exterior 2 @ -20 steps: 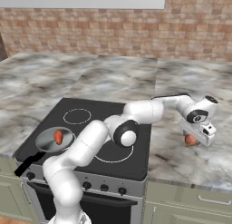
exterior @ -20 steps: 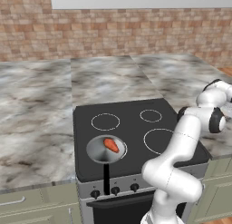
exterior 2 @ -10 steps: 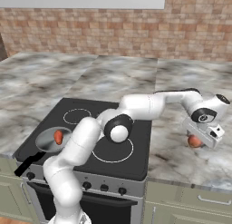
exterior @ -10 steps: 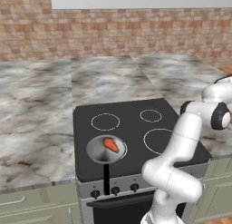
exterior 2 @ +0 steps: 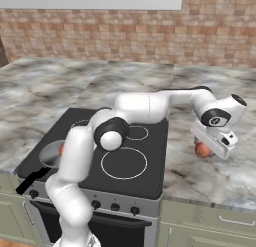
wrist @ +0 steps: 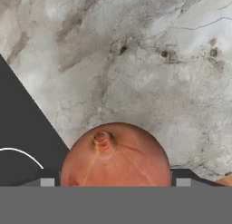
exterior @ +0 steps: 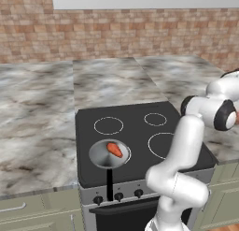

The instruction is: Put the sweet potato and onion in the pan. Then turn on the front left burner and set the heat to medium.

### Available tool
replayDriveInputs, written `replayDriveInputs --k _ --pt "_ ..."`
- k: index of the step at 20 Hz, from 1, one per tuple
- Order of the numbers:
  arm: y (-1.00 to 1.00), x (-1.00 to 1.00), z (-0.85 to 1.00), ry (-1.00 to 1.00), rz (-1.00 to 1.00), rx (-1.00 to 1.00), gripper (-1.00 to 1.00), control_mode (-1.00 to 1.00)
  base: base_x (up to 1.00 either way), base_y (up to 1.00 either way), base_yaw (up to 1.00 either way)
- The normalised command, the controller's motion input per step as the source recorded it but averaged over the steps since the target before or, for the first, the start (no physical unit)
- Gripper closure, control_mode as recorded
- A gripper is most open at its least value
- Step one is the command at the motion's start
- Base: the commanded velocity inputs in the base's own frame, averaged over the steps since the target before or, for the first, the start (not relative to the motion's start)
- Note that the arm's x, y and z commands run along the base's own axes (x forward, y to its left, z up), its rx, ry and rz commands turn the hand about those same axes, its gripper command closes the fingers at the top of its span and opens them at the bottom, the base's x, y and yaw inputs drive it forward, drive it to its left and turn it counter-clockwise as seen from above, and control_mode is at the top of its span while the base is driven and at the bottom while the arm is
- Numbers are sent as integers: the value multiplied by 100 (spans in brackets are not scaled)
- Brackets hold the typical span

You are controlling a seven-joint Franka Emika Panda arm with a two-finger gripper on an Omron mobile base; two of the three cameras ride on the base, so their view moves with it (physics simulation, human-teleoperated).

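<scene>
The onion (wrist: 115, 155), a round reddish-brown ball with a stem nub, is held above the marble counter just right of the stove. My gripper (wrist: 115, 182) is closed on it, one fingertip (wrist: 47, 182) on each side pressed against its skin. From the right base view the onion (exterior 2: 202, 150) peeks out under the white hand of the gripper (exterior 2: 205, 147). The sweet potato (exterior: 114, 149), orange-red, rests inside the silver pan (exterior: 96, 156). That pan, black handle pointing forward, covers the front left burner.
Three white-ringed zones show on the black stovetop (exterior: 135, 132). Knobs (exterior: 118, 196) line the stove's front panel. Marble counter (exterior: 37, 113) runs on both sides, with a brick wall behind. My arm arches across the stove's right half.
The hand has risen and moved a little left with the onion, turning a little at the wrist. Jaw width looks unchanged. Pan and sweet potato have not moved.
</scene>
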Motion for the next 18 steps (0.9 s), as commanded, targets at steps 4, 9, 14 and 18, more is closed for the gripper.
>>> replayDriveInputs --k 4,9,14,18 --pt "88 -5 14 0 5 0 100 -100 0 0 0" --pt "94 -5 10 0 8 0 100 -100 0 0 0" --pt "98 -1 4 0 10 0 100 -100 0 0 0" --pt "98 0 0 0 12 0 100 -100 0 0 0"
